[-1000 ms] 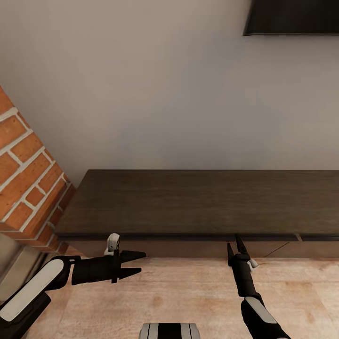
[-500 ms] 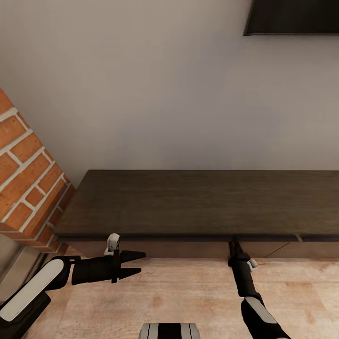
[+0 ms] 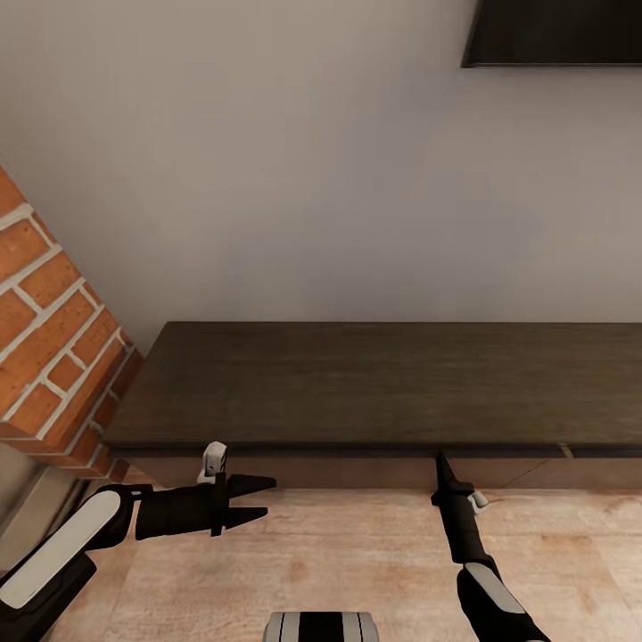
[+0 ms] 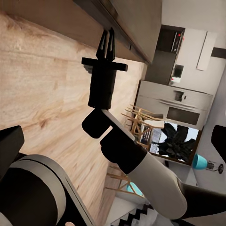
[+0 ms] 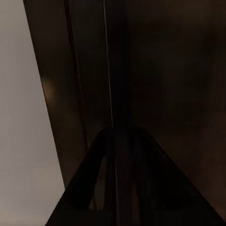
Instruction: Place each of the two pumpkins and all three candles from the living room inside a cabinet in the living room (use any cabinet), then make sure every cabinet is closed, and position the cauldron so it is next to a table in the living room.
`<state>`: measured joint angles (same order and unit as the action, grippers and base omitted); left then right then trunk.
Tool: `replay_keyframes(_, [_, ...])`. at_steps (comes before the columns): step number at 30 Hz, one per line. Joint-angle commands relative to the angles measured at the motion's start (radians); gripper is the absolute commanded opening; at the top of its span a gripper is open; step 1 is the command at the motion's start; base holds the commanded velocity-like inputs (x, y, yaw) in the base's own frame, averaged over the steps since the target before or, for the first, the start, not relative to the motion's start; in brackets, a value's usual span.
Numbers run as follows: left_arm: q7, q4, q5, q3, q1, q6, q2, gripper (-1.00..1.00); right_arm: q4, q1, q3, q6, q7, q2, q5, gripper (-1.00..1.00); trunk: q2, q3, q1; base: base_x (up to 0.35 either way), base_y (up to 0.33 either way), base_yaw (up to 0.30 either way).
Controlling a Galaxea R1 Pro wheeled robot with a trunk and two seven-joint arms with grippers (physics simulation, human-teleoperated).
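The cabinet [image 3: 374, 383] is a long, low dark-brown unit against the wall, with its front shut. My right gripper [image 3: 440, 462] is shut, its tips pressed against the top edge of the cabinet front. In the left wrist view the right gripper [image 4: 109, 40] has its fingers together at the cabinet [image 4: 136, 23]. In the right wrist view the joined fingers [image 5: 89, 188] meet close against the dark wood [image 5: 165, 70]. My left gripper [image 3: 263, 497] hovers open over the floor, a little short of the cabinet's left part. The pumpkins, candles and cauldron are out of view.
A red brick wall [image 3: 45, 339] juts out at the left, beside the cabinet's end. A dark panel [image 3: 553, 31] hangs on the wall above. Light wood floor [image 3: 357, 553] lies between my base [image 3: 321, 627] and the cabinet. Far off, wooden chairs [image 4: 139, 120] and a kitchen show.
My right gripper's fingers came together, and its tips stayed at the cabinet's front edge. The left arm and the camera stayed still.
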<state>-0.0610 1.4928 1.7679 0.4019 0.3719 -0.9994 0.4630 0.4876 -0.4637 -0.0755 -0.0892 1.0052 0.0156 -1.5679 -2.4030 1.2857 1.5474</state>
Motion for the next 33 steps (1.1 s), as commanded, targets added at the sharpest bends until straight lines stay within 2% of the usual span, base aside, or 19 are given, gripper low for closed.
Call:
replay_keyframes(1, [-0.007,-0.001,-0.005,0.002,0.001,-0.001,0.0,1.0,0.002,-0.001,0.008,-0.017,0.01,0.0,-0.008,-1.0,0.0,0.0,0.0,0.0,0.0,0.0])
replay_keyframes(21, [-0.007,0.0,-0.005,0.002,0.001,-0.001,0.0,1.0,0.002,-0.001,0.008,-0.017,0.009,0.0,-0.006,-1.0,0.0,0.0,0.0,-0.004,0.0,0.0])
replay_keyframes(33, [-0.007,0.0,-0.005,0.002,0.001,0.0,0.0,1.0,0.002,-0.001,0.008,-0.017,0.009,0.0,-0.007,-1.0,0.0,0.0,0.0,-0.178,0.0,0.0])
